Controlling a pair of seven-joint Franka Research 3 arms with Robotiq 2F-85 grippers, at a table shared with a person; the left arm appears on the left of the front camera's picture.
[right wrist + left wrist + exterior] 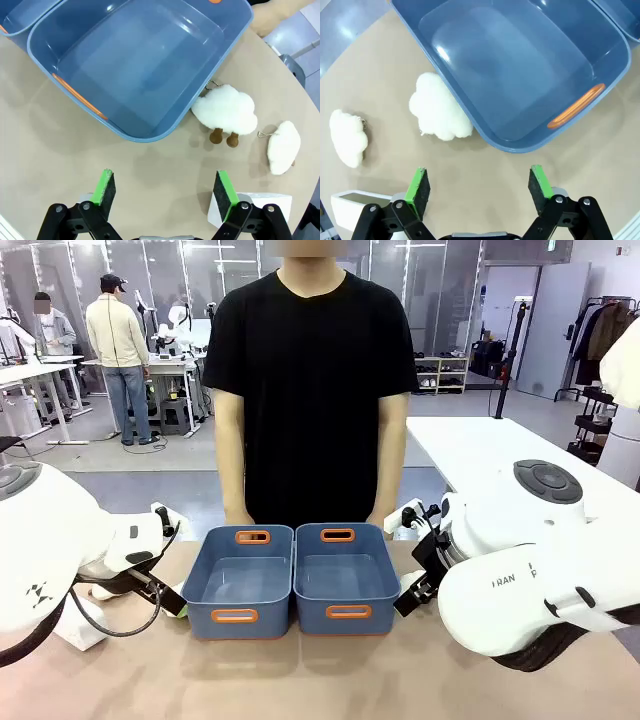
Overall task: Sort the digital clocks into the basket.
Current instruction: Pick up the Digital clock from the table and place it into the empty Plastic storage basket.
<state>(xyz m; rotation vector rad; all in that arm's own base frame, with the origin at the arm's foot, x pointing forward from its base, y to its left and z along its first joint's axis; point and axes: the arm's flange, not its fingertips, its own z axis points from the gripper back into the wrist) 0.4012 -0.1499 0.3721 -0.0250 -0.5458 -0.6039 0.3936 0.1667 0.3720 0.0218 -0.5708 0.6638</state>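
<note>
- Hands hung released and empty: left hand [479, 176], right hand [167, 181].
- Risk, we judged: both digital clocks [350, 204] sat outside the grasp; closing might miss or snag a plush toy [225, 110].

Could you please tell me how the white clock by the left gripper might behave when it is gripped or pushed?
The digital clock looks like rigid, smooth plastic, so it should keep its shape but might slip on the green pads. Its flat, boxy sides suggest it would probably slide rather than roll.
</note>
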